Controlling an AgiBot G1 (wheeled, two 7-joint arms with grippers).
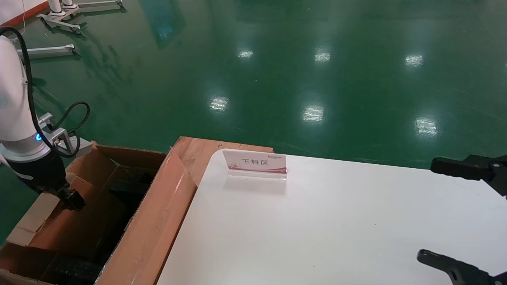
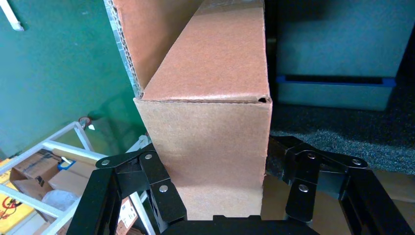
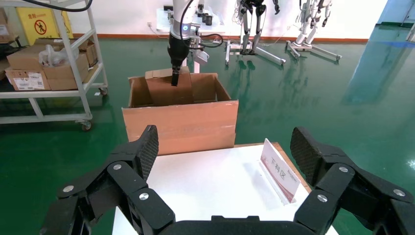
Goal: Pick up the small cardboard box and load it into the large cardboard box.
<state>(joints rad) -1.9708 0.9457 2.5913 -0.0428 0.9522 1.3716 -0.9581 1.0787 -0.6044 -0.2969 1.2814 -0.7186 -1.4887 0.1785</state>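
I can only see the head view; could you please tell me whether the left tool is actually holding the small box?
Observer: Yes. The left wrist view shows the left tool shut on the small box, with a finger against each side.
Operator: Thank you. Is it inside the large box?
Observer: In the right wrist view its lower edge is behind the front wall of the large box. Whether it touches the bottom is hidden.
Operator: Is the right tool carrying anything?
Observer: No. The right tool is open above the white table, with nothing between its fingers.
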